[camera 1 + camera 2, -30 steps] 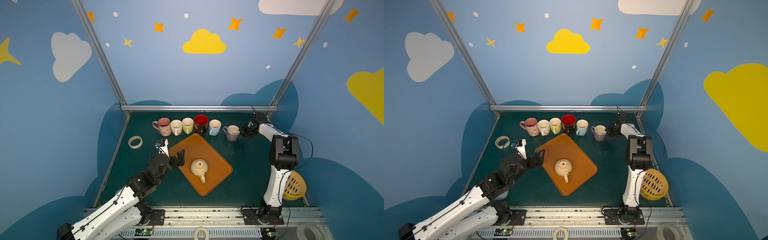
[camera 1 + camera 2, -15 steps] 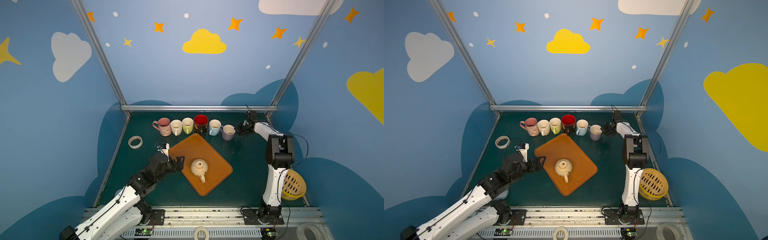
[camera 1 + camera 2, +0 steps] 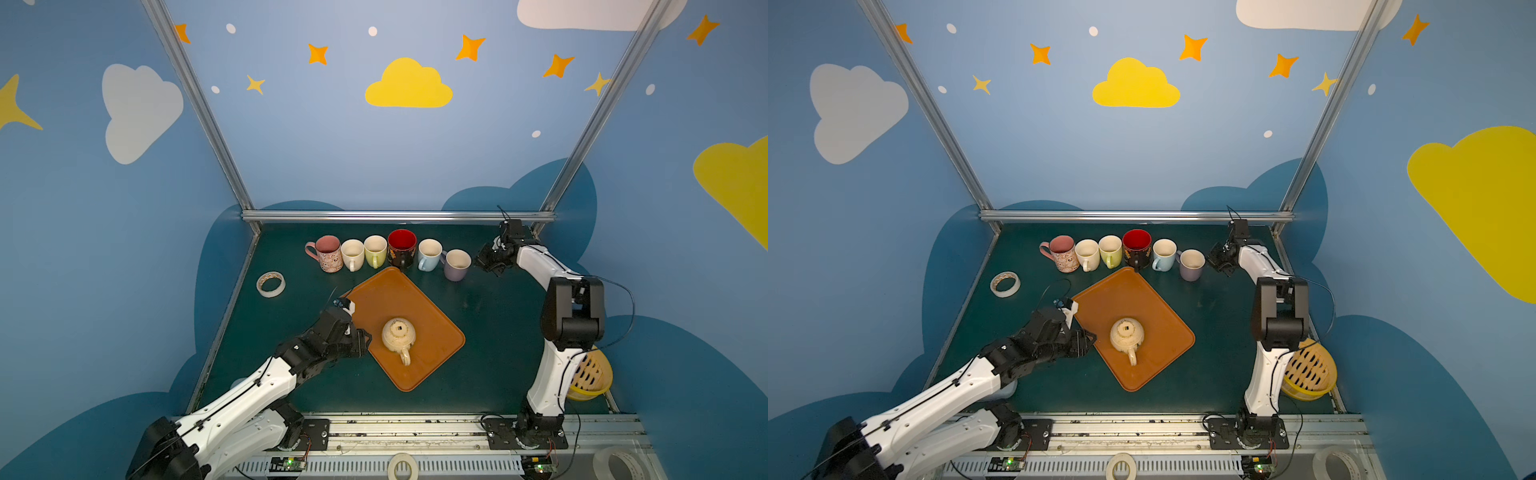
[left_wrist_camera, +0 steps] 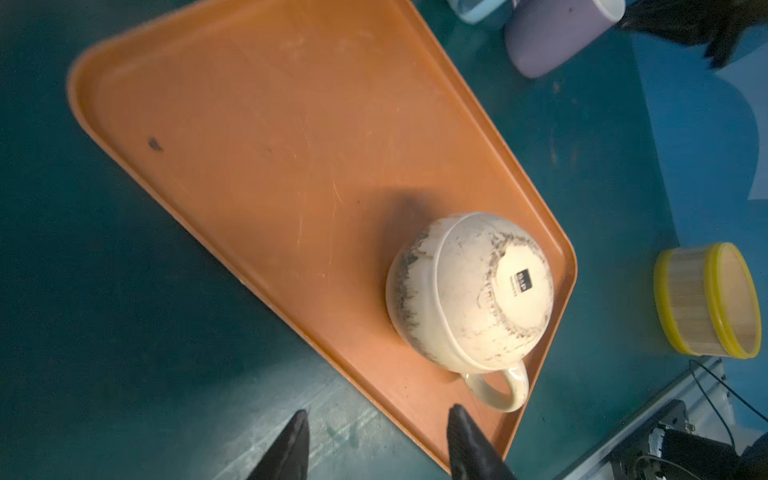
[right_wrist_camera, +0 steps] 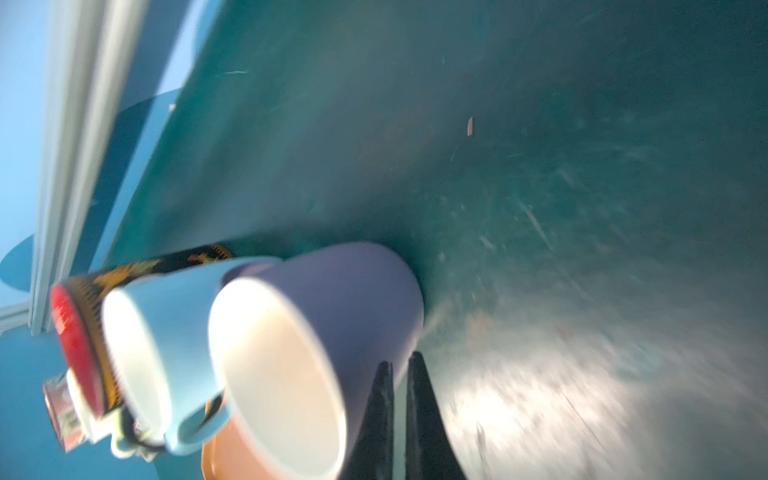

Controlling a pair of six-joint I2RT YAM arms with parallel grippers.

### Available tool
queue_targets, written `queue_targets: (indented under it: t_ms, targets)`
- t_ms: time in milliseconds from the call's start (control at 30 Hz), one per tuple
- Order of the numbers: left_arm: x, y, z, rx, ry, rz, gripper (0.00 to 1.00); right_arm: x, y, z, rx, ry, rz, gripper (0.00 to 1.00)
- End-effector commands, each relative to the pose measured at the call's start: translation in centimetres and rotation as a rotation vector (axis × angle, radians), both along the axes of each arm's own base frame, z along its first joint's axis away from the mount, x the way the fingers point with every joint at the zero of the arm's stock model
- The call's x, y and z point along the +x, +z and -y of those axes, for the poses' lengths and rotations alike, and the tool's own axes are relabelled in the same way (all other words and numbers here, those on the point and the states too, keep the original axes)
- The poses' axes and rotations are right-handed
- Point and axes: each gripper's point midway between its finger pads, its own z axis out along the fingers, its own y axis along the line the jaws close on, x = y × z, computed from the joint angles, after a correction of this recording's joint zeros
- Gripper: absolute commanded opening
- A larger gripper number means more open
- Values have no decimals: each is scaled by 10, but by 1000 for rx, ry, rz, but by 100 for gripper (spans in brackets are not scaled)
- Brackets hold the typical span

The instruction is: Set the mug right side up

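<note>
Mug (image 3: 398, 335) sits upside down midway on the tray (image 3: 390, 291), handle toward its near corner; my left gripper (image 3: 365, 340) hangs parted at the tray's near-left edge, my right gripper (image 3: 483, 262) clenched empty near the purple mug (image 3: 457, 266).

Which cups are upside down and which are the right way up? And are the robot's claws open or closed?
Cream mug: upside down on the orange tray.
Row of six mugs: all upright.
Left gripper: open, holding nothing.
Right gripper: shut, empty, beside the purple mug.
Tape roll: lying flat.
</note>
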Motion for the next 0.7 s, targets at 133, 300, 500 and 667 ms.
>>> queue_targets:
  t_ms: [133, 300, 500, 667]
  targets:
    - [7, -15, 31, -49, -35, -43, 40, -63, 68, -7, -91, 116, 149, 22]
    - [17, -29, 56, -24, -76, -82, 35, -115, 86, -25, -150, 217, 187, 34]
    - [30, -36, 81, -65, -79, -77, 34, -171, 98, -45, -246, 346, 199, 41]
    - [37, -35, 101, -75, -91, -60, 34, -202, 95, -50, -278, 396, 184, 43]
